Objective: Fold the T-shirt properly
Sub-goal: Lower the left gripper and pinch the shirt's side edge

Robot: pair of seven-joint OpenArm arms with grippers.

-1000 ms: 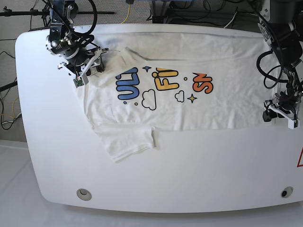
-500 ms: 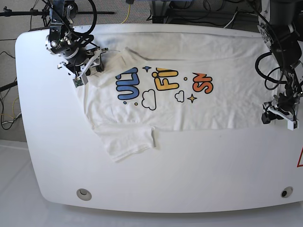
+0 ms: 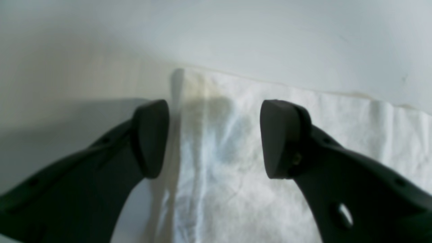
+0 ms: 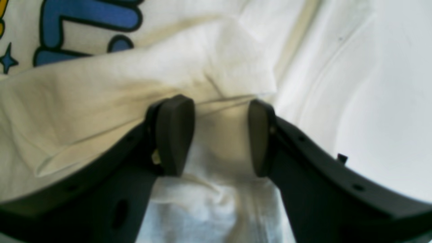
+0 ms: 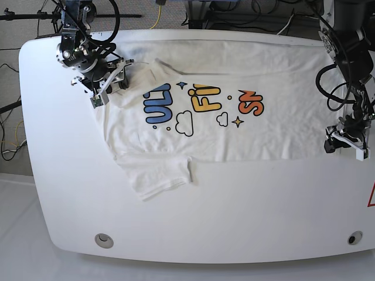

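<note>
The white T-shirt [image 5: 269, 132] lies partly folded over on the table [image 5: 234, 216], with its blue, yellow and orange print [image 5: 202, 105] face up and one sleeve [image 5: 158, 175] pointing to the front. My right gripper [image 5: 120, 81] is at the collar and shoulder end. In the right wrist view it [image 4: 221, 135] is open, its jaws astride a raised fold of the shirt [image 4: 101, 91]. My left gripper [image 5: 330, 144] is at the hem corner. In the left wrist view it [image 3: 214, 138] is open just above the hem corner [image 3: 236, 168].
Cables and stands run along the table's back edge [image 5: 193, 14]. Round holes sit near the front left corner [image 5: 104, 239] and front right corner [image 5: 354, 238]. A red triangle mark [image 5: 371, 196] is at the right edge.
My left gripper has stayed at the shirt's hem corner. The right gripper and the shirt have barely moved.
</note>
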